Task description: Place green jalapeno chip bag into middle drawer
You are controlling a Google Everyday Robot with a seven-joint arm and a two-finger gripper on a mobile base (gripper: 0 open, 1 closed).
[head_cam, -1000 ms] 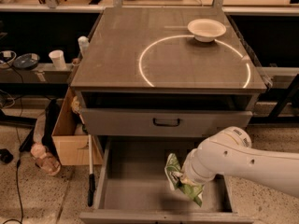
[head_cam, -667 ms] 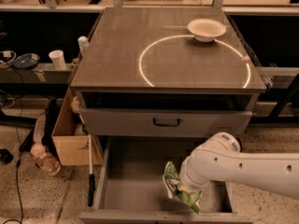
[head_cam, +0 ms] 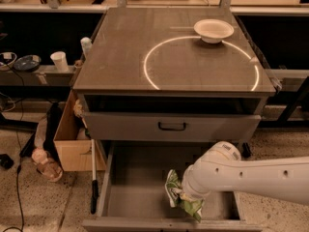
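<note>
shelf, far left: you get a dark dish (head_cam: 26,63) and a white cup (head_cam: 60,61) side by side, left of the cabinet.
floor, left: a cardboard box (head_cam: 67,141) sits against the cabinet's left side. A thin pole (head_cam: 93,173) with a black grip is just right of it, along the outside of the open drawer's left wall.
cabinet top (head_cam: 120,57): flat and grey, with a bright ring (head_cam: 150,64) drawn across its right part.
bowl (head_cam: 213,30): white, back right of the top, sitting on the ring's upper arc.
drawer front (head_cam: 130,127): grey and closed, just under the top, with a black handle (head_cam: 172,126) at its centre.
drawer (head_cam: 137,182): open below that front. You see its grey floor and low side walls.
bag (head_cam: 174,192): green and crinkled, inside the drawer, right of centre and toward the front edge. It hangs tilted from the gripper. Whether it rests on the floor, you can't tell.
gripper (head_cam: 187,204): down inside the drawer, right against the bag, mostly hidden by the white wrist.
gripper state: shut, holding the bag.
arm (head_cam: 256,175): white, comes in from the right edge, crossing over the drawer's right wall.
</note>
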